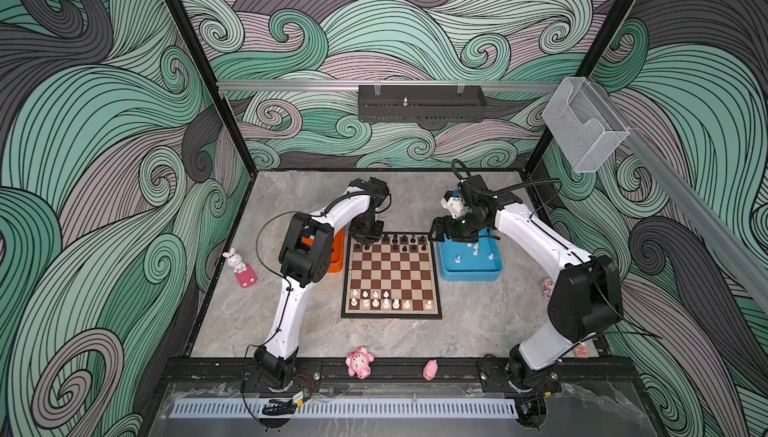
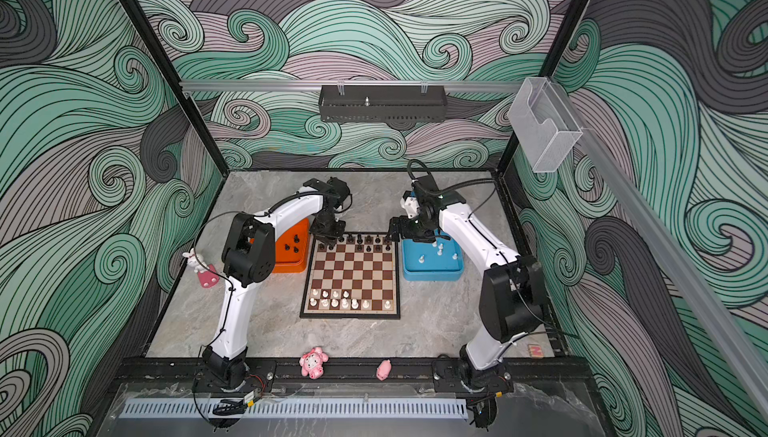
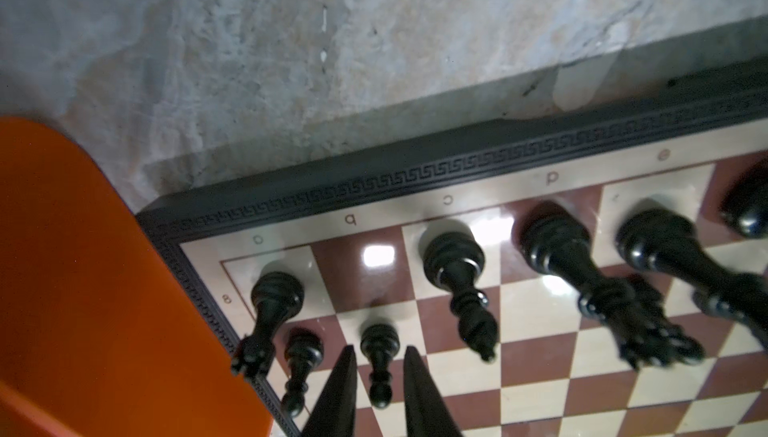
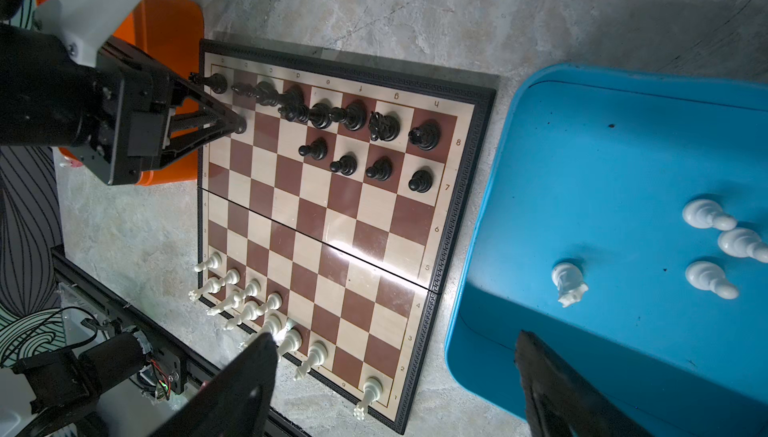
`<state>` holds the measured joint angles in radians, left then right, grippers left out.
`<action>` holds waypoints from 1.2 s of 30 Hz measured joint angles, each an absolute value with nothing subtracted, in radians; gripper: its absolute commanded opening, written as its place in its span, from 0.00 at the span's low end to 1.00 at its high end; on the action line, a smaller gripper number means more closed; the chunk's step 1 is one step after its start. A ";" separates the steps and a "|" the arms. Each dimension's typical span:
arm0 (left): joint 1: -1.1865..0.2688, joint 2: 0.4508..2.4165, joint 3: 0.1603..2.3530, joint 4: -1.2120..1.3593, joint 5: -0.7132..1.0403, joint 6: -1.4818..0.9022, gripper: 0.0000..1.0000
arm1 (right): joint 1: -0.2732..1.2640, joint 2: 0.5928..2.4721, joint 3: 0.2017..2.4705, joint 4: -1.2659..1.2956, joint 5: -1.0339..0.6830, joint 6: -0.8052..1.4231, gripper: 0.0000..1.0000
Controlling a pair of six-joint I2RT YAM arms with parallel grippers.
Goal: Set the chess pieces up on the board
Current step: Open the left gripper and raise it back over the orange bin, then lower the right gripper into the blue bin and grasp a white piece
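The board lies in the middle of the table. Black chess pieces fill much of its two far rows, and white ones stand along its near rows. My left gripper is at the far left corner of the board, slightly open. Its fingers stand either side of an upright black pawn with a small gap on each side. My right gripper hangs wide open and empty above the gap between the board and the blue tray. Several white pieces remain in that tray.
An orange tray left of the board holds three black pieces. Pink toy figurines sit around the edges: a rabbit at the left, and two more on the front rail.
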<state>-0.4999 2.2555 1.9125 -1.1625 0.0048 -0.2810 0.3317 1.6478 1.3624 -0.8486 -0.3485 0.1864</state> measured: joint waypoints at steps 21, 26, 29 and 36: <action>-0.489 1.953 1.913 -1.201 -0.112 -0.316 0.74 | 0.317 1.632 1.362 -0.855 -0.298 0.197 0.97; -0.418 1.837 1.826 -1.187 -0.102 -0.326 0.78 | 0.235 1.631 1.363 -0.884 -0.268 0.218 0.96; -0.339 1.792 1.757 -1.172 -0.070 -0.327 0.78 | 0.181 1.636 1.362 -0.902 -0.250 0.224 0.91; -0.168 1.741 1.643 -1.143 -0.011 -0.319 0.79 | 0.152 1.670 1.322 -0.910 -0.229 0.268 0.78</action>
<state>-0.1677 1.7412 1.6428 -1.1427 -0.0109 -0.3195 0.1520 1.6699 1.3220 -0.9096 -0.2295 0.2676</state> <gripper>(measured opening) 0.788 0.812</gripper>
